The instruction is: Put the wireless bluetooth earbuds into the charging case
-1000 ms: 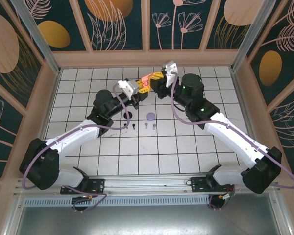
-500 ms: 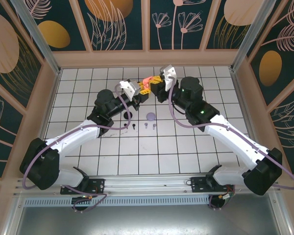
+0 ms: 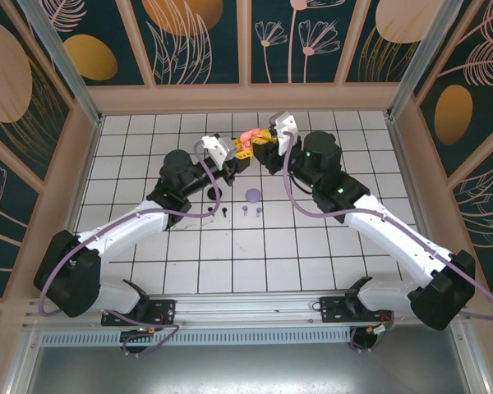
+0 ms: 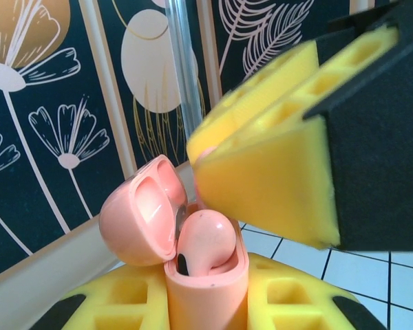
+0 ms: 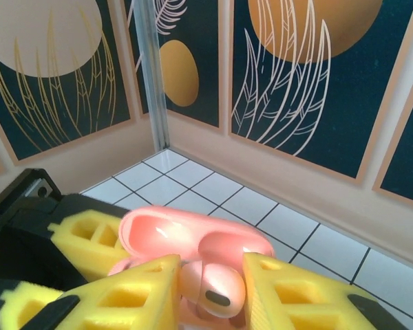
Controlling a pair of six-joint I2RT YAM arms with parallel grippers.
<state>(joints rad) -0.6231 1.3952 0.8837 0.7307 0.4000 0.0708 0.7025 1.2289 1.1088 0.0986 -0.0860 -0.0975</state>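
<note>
Moved in the last second: right gripper (image 5: 213, 268), drawn in closer to the left gripper (image 4: 206, 302) at the far middle of the desk (image 3: 312, 246); the left gripper has scarcely shifted.

Item 1. Left gripper: yellow foam fingers pressed against the body of the pink case (image 4: 141, 220), holding it upright above the desk.

Item 2. Pink case: open, lid (image 4: 148, 206) hinged back to the left in the left wrist view.

Item 3. Pink earbud (image 4: 206, 240): seated in the mouth of the pink case, rounded head up.

Item 4. Right gripper: fingers a little apart, one on each side of the pink earbud. Whether they press on it cannot be told.

Item 5. On the desk, near side of both grippers: black case (image 3: 213, 194); a row of four tiny earbuds (image 3: 243, 212), the two on the left dark, the two on the right lilac; lilac case (image 3: 254, 195) just behind the row.
</note>
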